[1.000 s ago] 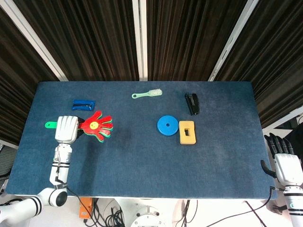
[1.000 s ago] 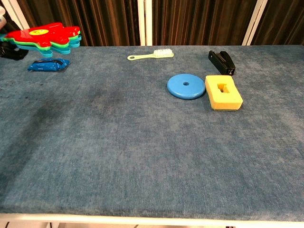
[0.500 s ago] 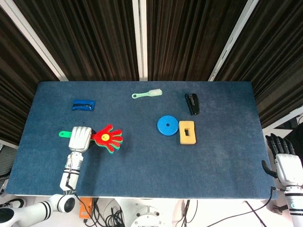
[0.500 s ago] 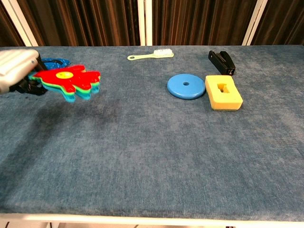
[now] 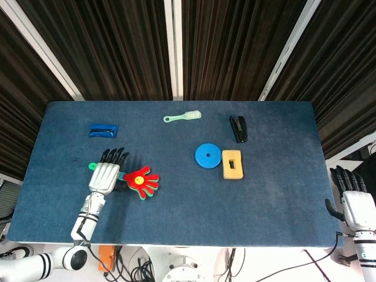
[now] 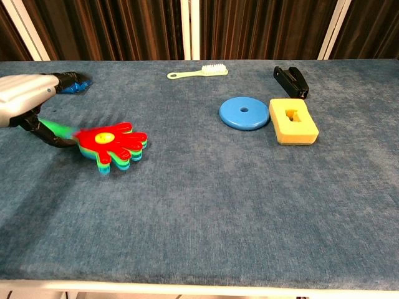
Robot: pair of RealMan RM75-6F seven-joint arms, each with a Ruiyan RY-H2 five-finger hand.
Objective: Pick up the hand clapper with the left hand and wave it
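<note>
Table: broad flat top under a dark blue felt-like cloth, matte, with curtains behind it; every place below is given from the blue disc near its middle. Your left hand sits well to the disc's left and a little nearer you, over the green handle of the hand clapper. In the head view the dark fingers fan out forward, and in the chest view the handle runs under the palm, so you appear to hold it loosely at best; how firmly, you cannot tell from here. The risk as judged: wave with that slack hold and the smooth plastic handle may slide out, dropping or flinging the clapper. It is stacked flat plates cut as small hands, red over green and blue, with a yellow face on top. These hang low over the cloth, so a downward swing could strike it. Your right hand is far right of the disc, off the table's edge, fingers straight and empty. The disc is smooth and round with a centre hole.
</note>
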